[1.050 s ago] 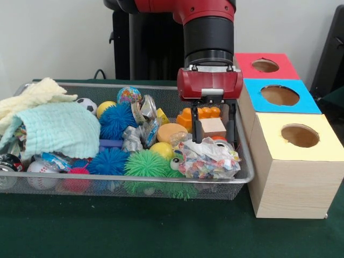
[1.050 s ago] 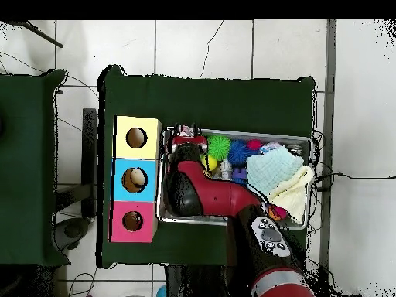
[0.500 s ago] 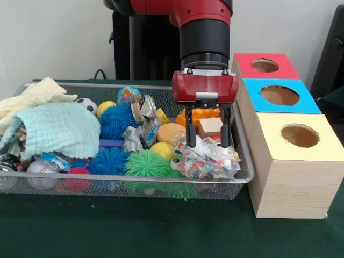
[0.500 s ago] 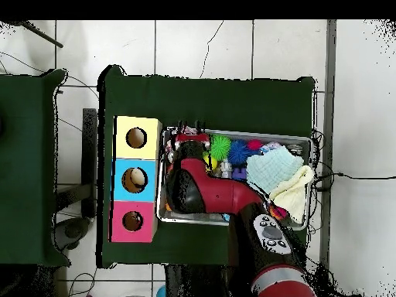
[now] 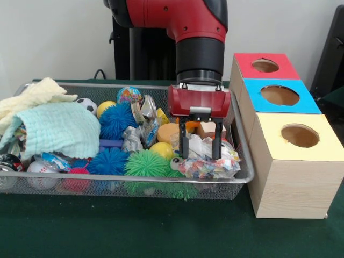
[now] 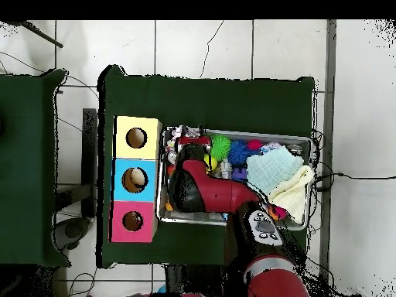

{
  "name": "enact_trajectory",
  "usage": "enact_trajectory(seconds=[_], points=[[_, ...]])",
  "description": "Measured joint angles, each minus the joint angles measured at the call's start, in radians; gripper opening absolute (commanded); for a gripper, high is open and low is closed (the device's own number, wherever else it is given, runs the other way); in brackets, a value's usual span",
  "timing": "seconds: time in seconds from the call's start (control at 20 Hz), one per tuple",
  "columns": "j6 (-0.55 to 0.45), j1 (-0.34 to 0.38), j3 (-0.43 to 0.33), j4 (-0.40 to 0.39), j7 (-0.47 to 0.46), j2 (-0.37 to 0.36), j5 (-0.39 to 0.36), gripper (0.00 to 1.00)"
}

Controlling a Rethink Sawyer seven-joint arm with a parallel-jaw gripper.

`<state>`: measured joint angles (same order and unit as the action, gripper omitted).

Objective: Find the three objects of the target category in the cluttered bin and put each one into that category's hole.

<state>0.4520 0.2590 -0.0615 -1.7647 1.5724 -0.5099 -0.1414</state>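
Red arm [image 5: 183,13] tilted, hand [image 5: 200,149] slanting down, fingers [image 5: 184,145] spread

Red and black arm [image 5: 185,21], glossy all over.
Rounded red shell up top, then a black cylindrical wrist section [image 5: 199,56] ringed with a thin silver band. Below that, a boxy dark-red gripper [image 5: 200,148] housing with a small pale plate at its centre and two slim black fingers [image 5: 184,146]. From overhead, red casing again, plus a grey oval panel [image 6: 264,230] dotted with dark buttons.
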Motion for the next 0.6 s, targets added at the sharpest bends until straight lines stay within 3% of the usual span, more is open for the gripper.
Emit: enact_trajectory(seconds=[0.3, 0.6], points=[[0.033, -0.033, 0.034, 0.013, 0.000, 0.040, 0.000, 1.00], [0.033, -0.038, 0.036, 0.012, 0.000, 0.033, 0.000, 1.00]])
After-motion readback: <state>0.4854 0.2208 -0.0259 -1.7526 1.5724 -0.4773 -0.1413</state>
